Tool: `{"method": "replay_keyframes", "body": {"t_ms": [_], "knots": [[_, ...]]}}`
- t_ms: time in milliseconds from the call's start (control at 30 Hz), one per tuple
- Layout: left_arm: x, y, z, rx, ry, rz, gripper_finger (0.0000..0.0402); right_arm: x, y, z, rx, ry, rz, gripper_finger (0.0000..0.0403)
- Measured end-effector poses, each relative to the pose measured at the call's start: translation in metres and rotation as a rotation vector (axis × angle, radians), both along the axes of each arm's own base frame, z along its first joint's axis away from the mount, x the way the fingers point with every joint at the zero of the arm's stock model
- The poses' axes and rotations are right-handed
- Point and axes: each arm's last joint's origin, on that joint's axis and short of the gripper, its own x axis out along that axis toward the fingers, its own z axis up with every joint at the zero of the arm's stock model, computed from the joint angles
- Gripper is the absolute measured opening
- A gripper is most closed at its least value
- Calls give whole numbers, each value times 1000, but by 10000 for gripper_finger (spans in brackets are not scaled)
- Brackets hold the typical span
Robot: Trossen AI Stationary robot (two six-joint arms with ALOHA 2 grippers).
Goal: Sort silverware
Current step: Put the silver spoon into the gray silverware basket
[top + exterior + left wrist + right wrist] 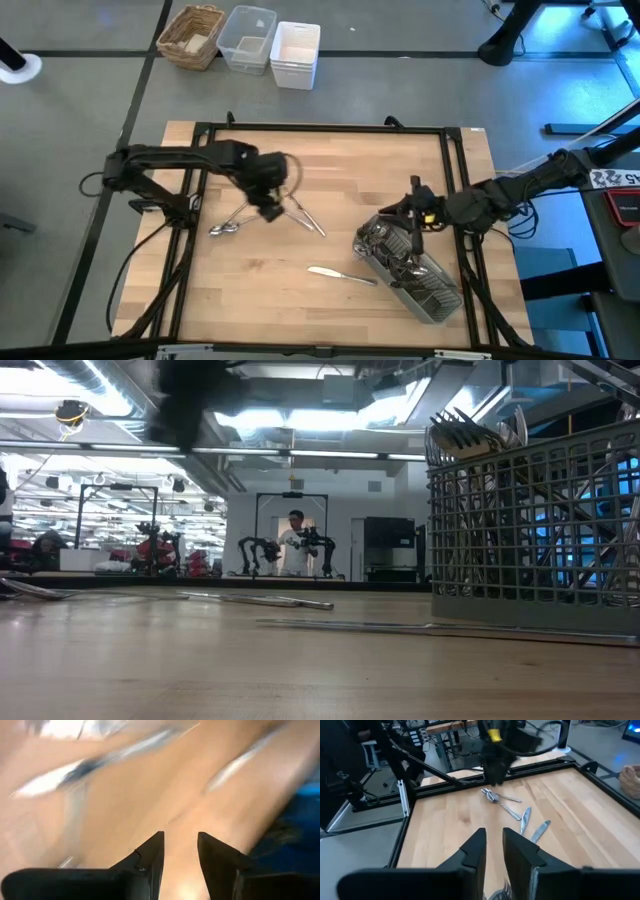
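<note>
While both grippers gape empty, lone knife [342, 274] flat, lengthwise left-to-right across table [260, 290].

Only text I can spot is on a white label [613, 178] at the right edge of the high view, beside the right arm; black characters, but I can't read them. Nothing legible on the table, bins or caddy, and none in the other views.

Grey slatted caddy [425, 280] on wooden table [270, 300]; beyond it, wicker basket [192, 35], clear tub [247, 38], white bin [296, 54].
</note>
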Motion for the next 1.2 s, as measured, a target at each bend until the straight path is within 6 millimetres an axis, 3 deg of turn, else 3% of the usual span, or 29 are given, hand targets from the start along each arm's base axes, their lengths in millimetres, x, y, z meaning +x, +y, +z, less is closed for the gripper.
{"method": "replay_keyframes", "body": {"t_ms": [167, 300, 500, 733, 1200], "knots": [[-39, -6, -12, 139, 267, 19, 111, 11, -12, -6, 19, 39, 2, 67], [-45, -11, -32, 149, 334, -4, 111, 16, -17, -8, 41, 59, 33, 67], [-47, -16, -74, 168, 324, -94, 111, 16, -17, -9, 43, 67, 43, 67], [-57, -15, -113, 217, 328, -85, 111, 16, -17, -9, 42, 68, 42, 67], [-64, -13, -152, 301, 225, -117, 111, 16, -17, -9, 39, 68, 34, 67]]}}
